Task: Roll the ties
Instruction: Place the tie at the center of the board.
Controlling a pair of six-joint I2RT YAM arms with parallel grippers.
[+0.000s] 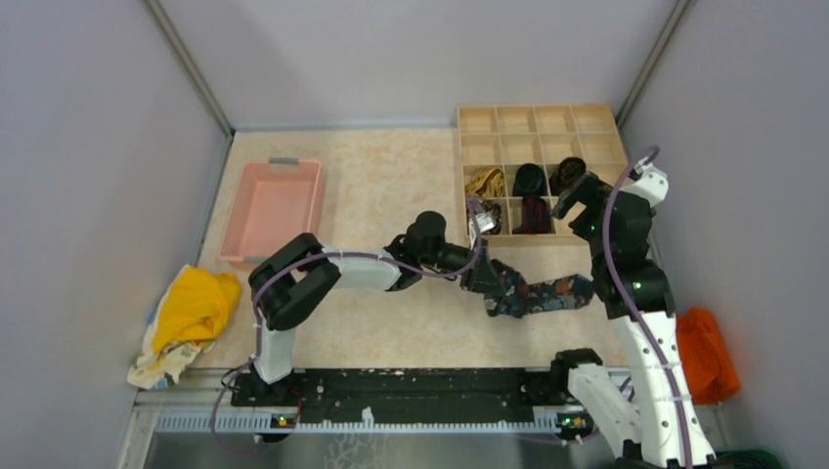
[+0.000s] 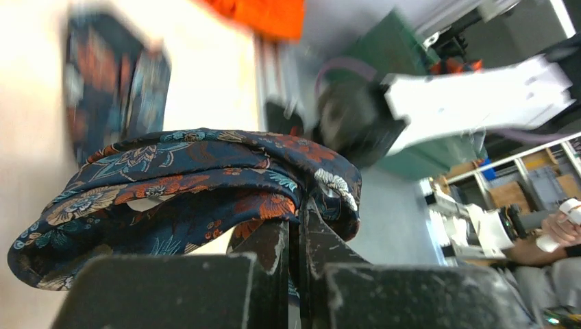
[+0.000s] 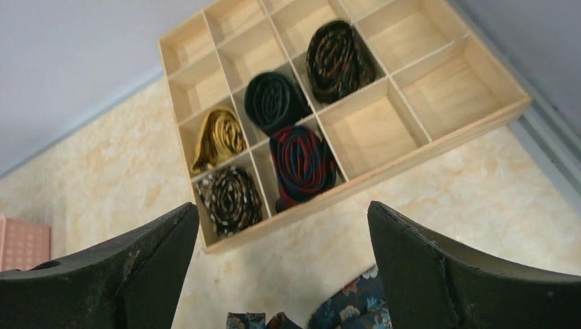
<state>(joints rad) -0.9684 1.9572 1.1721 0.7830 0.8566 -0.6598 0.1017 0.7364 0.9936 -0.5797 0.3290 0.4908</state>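
Observation:
A dark floral tie [image 1: 544,293] lies partly folded on the table in front of the wooden organizer [image 1: 537,107]. My left gripper [image 1: 486,277] is shut on one end of it. In the left wrist view the floral tie [image 2: 192,175] drapes in folded layers over the left gripper [image 2: 299,209], and a free part lies blurred on the table. My right gripper [image 3: 281,219] hangs open and empty above the table, near the organizer's [image 3: 384,179] front edge. Several rolled ties fill its cells: gold [image 3: 218,138], black-green [image 3: 274,101], red-black [image 3: 301,161].
A pink tray [image 1: 274,205] stands at the left of the table. A yellow cloth [image 1: 191,313] lies off the table's left edge and an orange cloth [image 1: 706,352] off the right. Grey walls close in three sides.

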